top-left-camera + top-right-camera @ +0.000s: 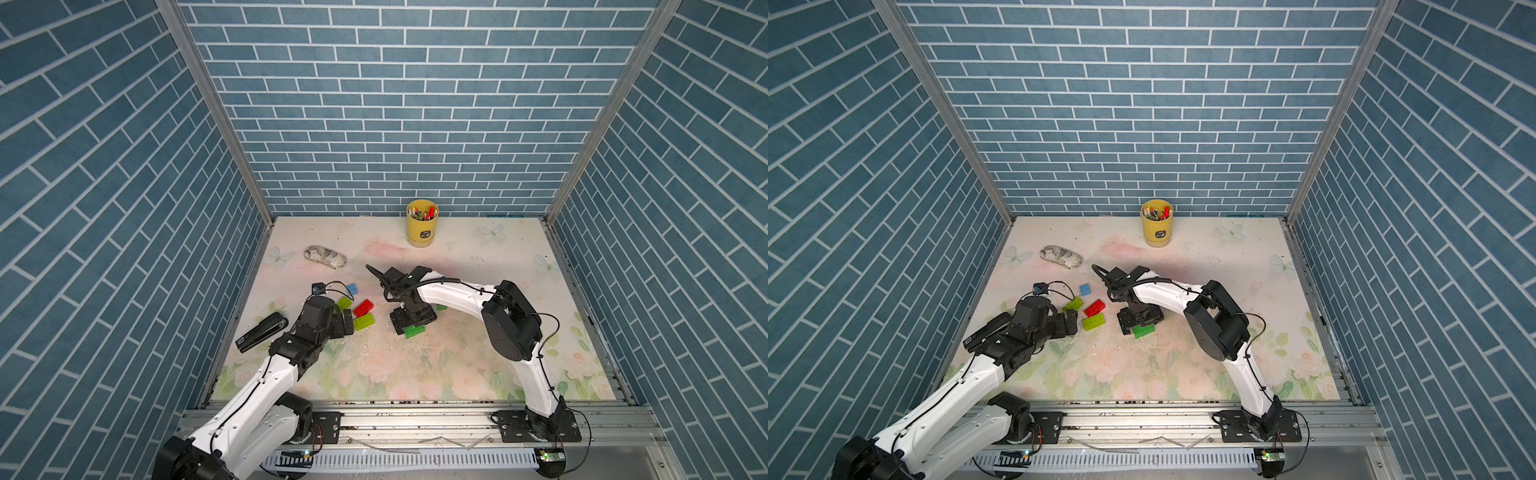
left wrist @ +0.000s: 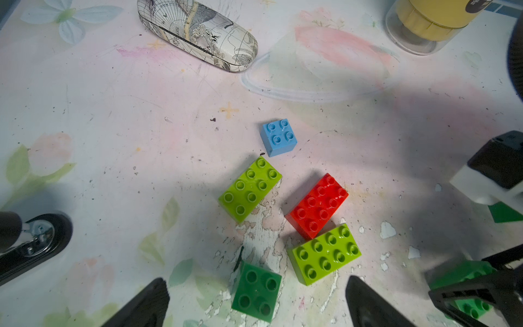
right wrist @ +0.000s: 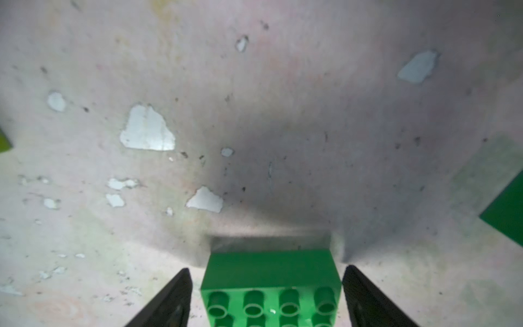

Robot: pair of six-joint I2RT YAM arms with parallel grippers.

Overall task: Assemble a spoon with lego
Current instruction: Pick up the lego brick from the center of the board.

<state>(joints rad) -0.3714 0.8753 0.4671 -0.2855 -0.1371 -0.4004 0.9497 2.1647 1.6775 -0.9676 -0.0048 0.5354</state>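
Observation:
The spoon is out of view; the lego lies as loose bricks. In the left wrist view a light-blue brick (image 2: pixel 278 137), a lime brick (image 2: pixel 250 188), a red brick (image 2: pixel 318 205) and a second lime brick (image 2: pixel 325 253) sit close together. My left gripper (image 2: pixel 257 281) is open, its fingers wide on either side of a dark green square brick (image 2: pixel 256 300). My right gripper (image 3: pixel 266 271) is open and straddles a green oblong brick (image 3: pixel 271 297) on the table, with a narrow gap at each end. That brick (image 1: pixel 414 330) pokes out below the right gripper (image 1: pixel 413 320).
A yellow pen cup (image 1: pixel 422 228) stands at the back. A map-print glasses case (image 1: pixel 325 257) lies at the back left. A black stapler (image 1: pixel 262 332) lies beside the left arm. Another green brick (image 1: pixel 441 307) peeks out behind the right arm.

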